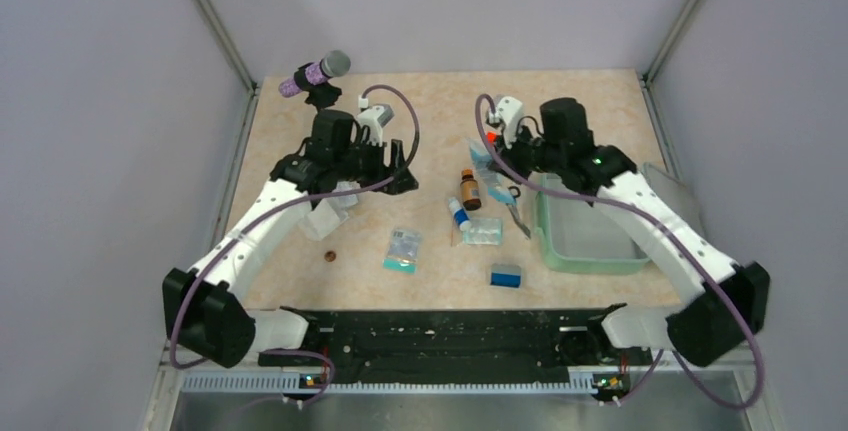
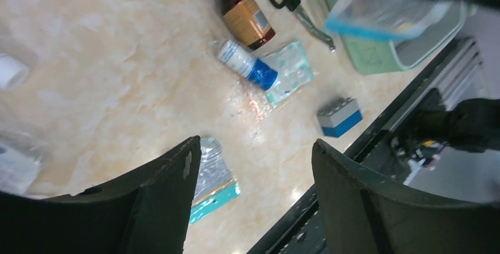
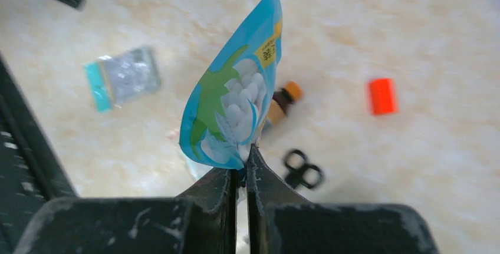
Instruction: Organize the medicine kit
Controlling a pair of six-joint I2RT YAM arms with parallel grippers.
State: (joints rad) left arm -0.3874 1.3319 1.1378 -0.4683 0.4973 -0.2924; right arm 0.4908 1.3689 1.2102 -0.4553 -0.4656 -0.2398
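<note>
The medicine kit (image 1: 560, 249) is a pale mint-green case, open, at the right; its corner shows in the left wrist view (image 2: 383, 59). My right gripper (image 1: 497, 163) (image 3: 243, 161) is shut on the bottom edge of a blue-and-green pouch of white pieces (image 3: 236, 104) and holds it above the table, left of the kit. The pouch also shows in the left wrist view (image 2: 386, 9). My left gripper (image 1: 402, 173) (image 2: 253, 148) is open and empty above the table, over a silver-and-teal sachet (image 2: 213, 174) (image 1: 403, 249).
A brown bottle (image 1: 470, 191) (image 2: 243, 13), a white-and-blue tube (image 1: 459, 215) on a clear pouch (image 1: 484, 232), black scissors (image 1: 518, 213) (image 3: 303, 168), a blue block (image 1: 506, 275) (image 2: 339, 116) and an orange-red block (image 3: 382, 96) lie mid-table. A purple-grey cylinder (image 1: 315, 74) stands back left.
</note>
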